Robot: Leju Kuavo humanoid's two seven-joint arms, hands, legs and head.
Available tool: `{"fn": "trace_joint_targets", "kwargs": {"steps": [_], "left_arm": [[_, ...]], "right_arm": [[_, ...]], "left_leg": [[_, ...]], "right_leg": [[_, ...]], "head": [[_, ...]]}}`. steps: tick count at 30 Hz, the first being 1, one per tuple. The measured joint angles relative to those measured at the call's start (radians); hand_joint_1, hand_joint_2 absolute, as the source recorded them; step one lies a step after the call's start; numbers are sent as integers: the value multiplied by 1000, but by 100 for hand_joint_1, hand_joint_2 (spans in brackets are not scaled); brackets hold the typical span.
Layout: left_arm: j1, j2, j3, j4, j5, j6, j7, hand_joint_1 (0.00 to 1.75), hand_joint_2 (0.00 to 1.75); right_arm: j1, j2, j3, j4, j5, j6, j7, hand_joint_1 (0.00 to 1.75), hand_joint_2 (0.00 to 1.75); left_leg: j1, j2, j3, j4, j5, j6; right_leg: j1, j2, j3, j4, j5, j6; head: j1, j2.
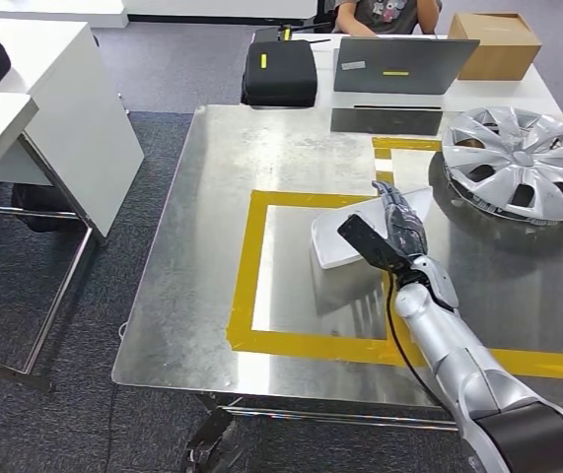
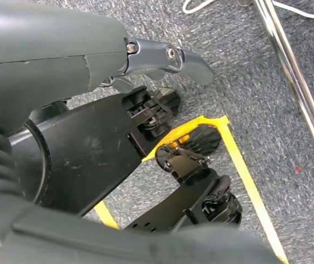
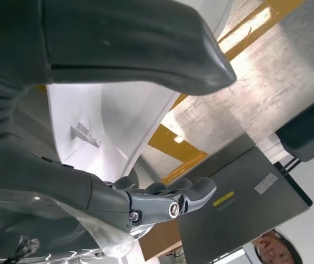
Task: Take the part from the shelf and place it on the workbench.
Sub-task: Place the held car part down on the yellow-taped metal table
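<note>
Behind the yellow-taped square (image 1: pixel 248 266) on the brushed-steel workbench (image 1: pixel 188 296): grey laptop (image 1: pixel 400 67), black case (image 1: pixel 279 73), cardboard box (image 1: pixel 495 44), seated person (image 1: pixel 383 15). To the right, spoked silver hubcap (image 1: pixel 520 163). White curved plastic part (image 1: pixel 337 236) lying inside the tape, under the right hand (image 1: pixel 403 225); fingers extended, grip impossible to tell. Left hand (image 2: pixel 163 58) hanging above grey carpet, apparently holding nothing.

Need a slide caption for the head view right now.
Right hand holds the white part over the yellow-taped square on the metal workbench, beside a hubcap.
</note>
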Motion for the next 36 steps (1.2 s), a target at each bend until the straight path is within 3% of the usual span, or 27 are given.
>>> {"fn": "trace_joint_targets", "kwargs": {"steps": [7, 14, 21, 26, 29, 31, 34, 35, 36], "left_arm": [[8, 4, 1, 0, 37, 14, -21, 0, 0], [40, 17, 16, 0, 98, 40, -68, 0, 0], [72, 31, 53, 0, 157, 53, -108, 0, 0], [87, 41, 77, 0, 182, 58, -122, 0, 0], [93, 43, 87, 0, 192, 61, -128, 0, 0], [96, 42, 94, 0, 197, 62, -131, 0, 0], [100, 41, 101, 0, 199, 62, -132, 0, 0], [103, 41, 102, 0, 200, 62, -132, 0, 0], [104, 41, 103, 0, 202, 62, -132, 0, 0]], "right_arm": [[60, -2, -33, -100, -161, 113, -105, 0, 0], [317, -2, -49, -583, -418, 214, -182, 0, 0], [596, -2, 6, -1006, -444, 140, -275, 0, 0], [728, -2, 35, -1151, -422, 79, -313, 0, 0], [788, -2, 44, -1201, -420, 57, -324, 0, 0], [814, -2, 46, -1223, -421, 48, -329, 0, 0], [845, -2, 47, -1242, -427, 44, -333, 0, 0], [854, -2, 47, -1245, -429, 44, -333, 0, 0], [860, -2, 47, -1247, -430, 44, -333, 0, 0]], "left_leg": [[0, 0, 0, 0, 0, 0], [0, -1, 0, -1, -2, 0], [-3, -1, 0, 2, -6, 2], [-6, -1, -4, 8, -10, 10], [-3, 1, 3, -4, 5, 23], [4, 4, 8, -19, 20, 33], [5, 9, 5, -21, 25, 38], [5, 9, 5, -20, 25, 37], [6, 9, 5, -18, 25, 37]], "right_leg": [[0, 0, 0, 0, 0, 0], [0, -1, 0, 0, -2, 1], [-2, -2, 1, -2, -4, 2], [-5, -1, 3, -3, -2, 9], [-5, -2, 3, -4, -4, 21], [-2, -1, -21, 46, -44, 24], [-2, -1, -97, 237, -134, 27], [-3, -1, -108, 269, -136, 29], [-4, -2, -100, 261, -120, 31]], "head": [[0, 0], [0, 0], [0, 0], [0, 0], [0, 0], [3, 0], [5, 0], [5, 0], [5, 0]]}}
